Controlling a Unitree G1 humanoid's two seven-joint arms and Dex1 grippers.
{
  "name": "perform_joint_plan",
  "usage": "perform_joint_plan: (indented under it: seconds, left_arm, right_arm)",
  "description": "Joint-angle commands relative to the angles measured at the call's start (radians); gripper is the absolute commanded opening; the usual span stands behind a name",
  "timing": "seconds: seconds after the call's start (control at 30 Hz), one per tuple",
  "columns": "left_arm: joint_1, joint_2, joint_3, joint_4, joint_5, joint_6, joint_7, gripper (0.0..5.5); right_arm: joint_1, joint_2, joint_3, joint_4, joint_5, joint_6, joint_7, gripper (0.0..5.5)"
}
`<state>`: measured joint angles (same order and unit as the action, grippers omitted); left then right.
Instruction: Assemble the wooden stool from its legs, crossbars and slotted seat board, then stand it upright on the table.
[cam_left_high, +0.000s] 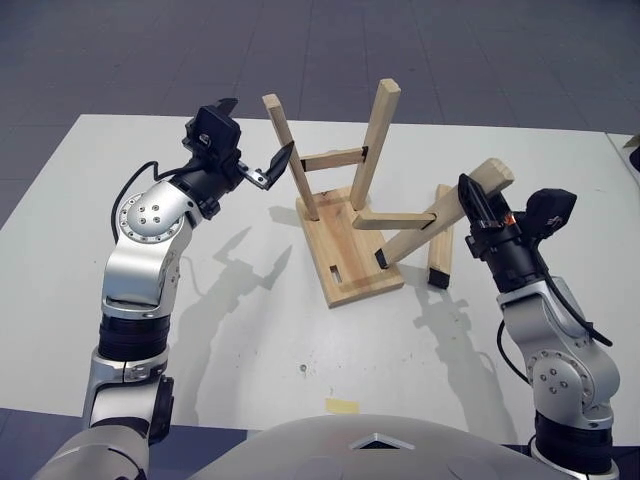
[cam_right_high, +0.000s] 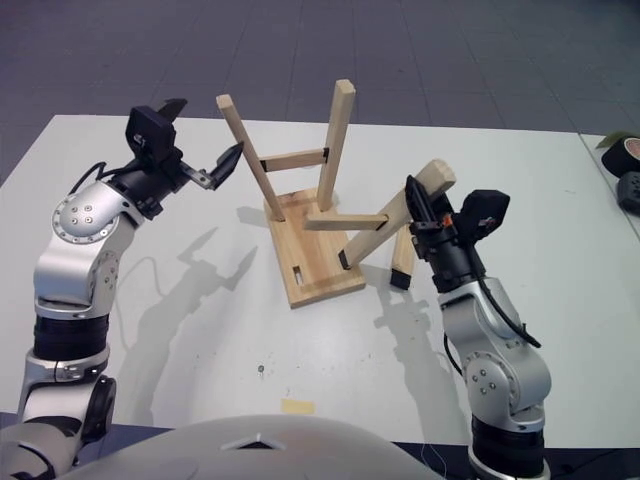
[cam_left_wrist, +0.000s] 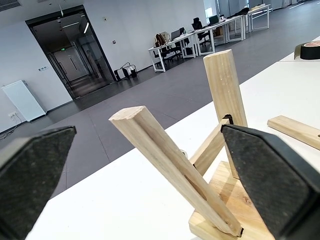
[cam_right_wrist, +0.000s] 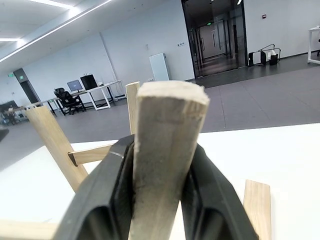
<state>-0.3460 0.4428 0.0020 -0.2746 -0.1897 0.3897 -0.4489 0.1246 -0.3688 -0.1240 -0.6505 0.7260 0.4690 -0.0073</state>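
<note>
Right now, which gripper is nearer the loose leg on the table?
Right. The right gripper, shut on a tilted leg, is beside the loose leg; the left gripper is across the seat board.

We see two arms built alike. The left silver-grey metal arm (cam_left_high: 140, 265) has rounded, polished segments split by black bands, and its round joint cap (cam_left_high: 150, 215) is dotted with small dark screws. A thin black cable (cam_left_high: 140, 170) loops from it to the black wrist block (cam_left_high: 205, 180). The right silver-grey metal arm (cam_left_high: 560, 400) has a similar screw-dotted disc (cam_left_high: 556, 378) and its own black side cable (cam_left_high: 580, 320). Both pairs of jaws are black with flat dark pads (cam_left_wrist: 265, 180). Beside the right wrist we catch an orange speck (cam_left_high: 507, 218), possibly a connector.
</note>
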Motion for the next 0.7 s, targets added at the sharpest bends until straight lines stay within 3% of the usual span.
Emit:
perform_joint_plan:
  seconds: [0.03,0.13,0.33,0.47,0.7]
  left_arm:
    - [0.017,0.008,-0.022,0.000,0.030,-0.023,-0.007,5.40]
    - [0.023,0.009,-0.033,0.000,0.041,-0.032,-0.006,5.40]
    - [0.020,0.007,-0.055,0.009,0.068,-0.053,-0.011,5.40]
    - [0.011,-0.007,-0.058,0.011,0.058,-0.044,-0.009,5.40]
    - [-0.012,-0.009,-0.069,0.030,0.068,-0.051,-0.017,5.40]
  right_arm:
    - [0.080,-0.070,-0.011,0.100,-0.156,0.196,-0.125,1.05]
    - [0.060,-0.075,0.015,0.107,-0.147,0.205,-0.111,1.05]
    - [0.030,-0.169,0.201,0.131,-0.278,0.143,0.036,1.08]
    - [0.031,-0.014,0.134,0.199,-0.148,0.187,-0.043,1.11]
    - [-0.049,0.089,0.143,0.205,-0.108,0.076,0.030,1.01]
